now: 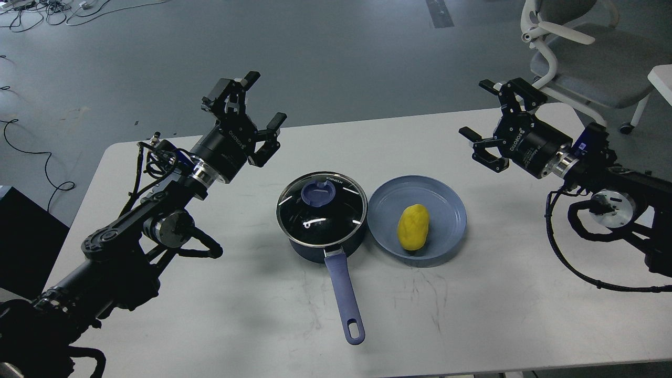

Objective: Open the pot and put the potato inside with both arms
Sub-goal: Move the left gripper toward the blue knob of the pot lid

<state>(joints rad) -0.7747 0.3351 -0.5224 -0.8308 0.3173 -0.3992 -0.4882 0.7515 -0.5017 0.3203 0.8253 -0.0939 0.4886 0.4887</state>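
The dark navy pot (315,247) stands at the table's middle, its long blue handle (344,294) pointing toward me. A glass lid (321,207) with a blue knob (318,193) covers it. Just right of the pot, the yellow potato (413,226) lies in a shallow light-blue plate (446,202). My left gripper (264,105) hovers open, up and to the left of the pot, holding nothing. Off to the right of the plate, my right gripper (479,111) is also open and empty.
The white table (262,315) carries only the pot and plate. A grey office chair (583,52) stands beyond the table's far right corner. Cables lie on the floor at far left, and a black box (23,241) sits by the table's left edge.
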